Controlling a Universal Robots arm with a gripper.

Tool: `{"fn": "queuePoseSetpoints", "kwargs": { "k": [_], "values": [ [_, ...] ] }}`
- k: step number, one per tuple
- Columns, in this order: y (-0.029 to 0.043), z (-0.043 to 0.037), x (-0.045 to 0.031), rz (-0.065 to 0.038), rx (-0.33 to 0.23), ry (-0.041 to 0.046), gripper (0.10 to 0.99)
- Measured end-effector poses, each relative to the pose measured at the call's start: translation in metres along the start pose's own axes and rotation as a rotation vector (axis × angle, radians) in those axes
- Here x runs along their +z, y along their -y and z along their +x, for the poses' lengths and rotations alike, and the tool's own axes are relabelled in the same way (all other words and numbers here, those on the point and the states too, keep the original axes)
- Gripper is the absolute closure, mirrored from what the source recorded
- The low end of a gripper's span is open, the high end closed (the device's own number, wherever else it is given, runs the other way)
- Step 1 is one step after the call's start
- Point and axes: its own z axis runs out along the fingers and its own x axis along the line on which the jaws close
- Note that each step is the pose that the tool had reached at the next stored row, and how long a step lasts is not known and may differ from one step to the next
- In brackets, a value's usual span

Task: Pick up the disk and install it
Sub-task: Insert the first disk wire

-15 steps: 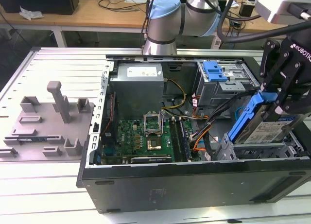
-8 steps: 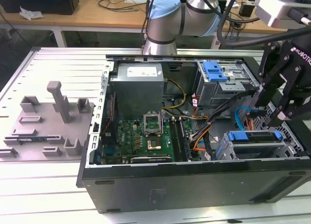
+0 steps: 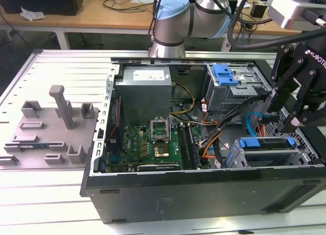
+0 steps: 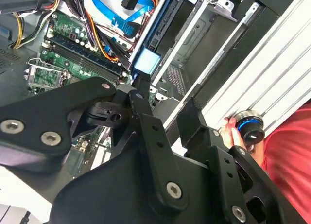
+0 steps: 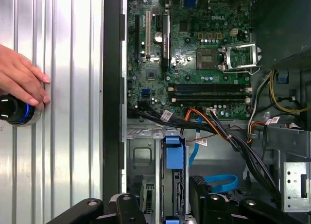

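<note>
In the exterior view, an open black desktop computer case (image 3: 204,194) lies on the ribbed aluminium tabletop (image 3: 66,61). The flat silver-metal disk with its blue plastic frame (image 3: 265,153) stands on edge in the drive bay at the lower right of the frame. Its long axis runs across the picture, parallel to the case's near wall. The black linkage tool (image 3: 289,118) hangs just above the end of the disk toward the exterior view's right. The disk therefore lies below the tool and stretches off toward the exterior view's left.

In the second wrist view, the tool (image 4: 165,107) has its jaws spread wide, and the disk's blue end tab (image 4: 146,61) shows just beyond one fingertip. The disk's thin edge runs straight away from the tool, beside the green motherboard (image 4: 73,59). I judge that nothing is gripped. A person's hand (image 4: 228,129) rests on a round black-and-blue knob (image 4: 250,129) on the tabletop outside the case.

In the first wrist view, the tool (image 5: 167,207) straddles the disk (image 5: 175,156), seen edge-on, with one finger on each side and a gap showing on both. The disk's long axis points from between the jaws toward the motherboard (image 5: 194,49). The disk looks seated in its bay. The hand (image 5: 22,80) and knob (image 5: 12,110) are outside the case wall.
</note>
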Motion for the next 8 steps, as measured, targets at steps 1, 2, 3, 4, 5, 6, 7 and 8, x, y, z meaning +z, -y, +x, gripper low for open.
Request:
{"fn": "queuePoseSetpoints", "kwargs": {
  "k": [1, 2, 3, 4, 5, 6, 7, 8],
  "values": [
    [0.0, 0.0001, 0.0, 0.0, 0.0, 0.0, 0.584],
    [0.0, 0.0001, 0.0, 0.0, 0.0, 0.0, 0.584],
    [0.0, 0.0001, 0.0, 0.0, 0.0, 0.0, 0.584],
    [0.0, 0.0001, 0.0, 0.0, 0.0, 0.0, 0.584],
    [0.0, 0.0002, 0.0, 0.0, 0.0, 0.0, 0.584],
    [0.0, 0.0002, 0.0, 0.0, 0.0, 0.0, 0.584],
    [0.0, 0.0, 0.0, 0.0, 0.0, 0.0001, 0.584],
    [0.0, -0.0017, 0.0, 0.0, 0.0, -0.0007, 0.584]
  ]
}}
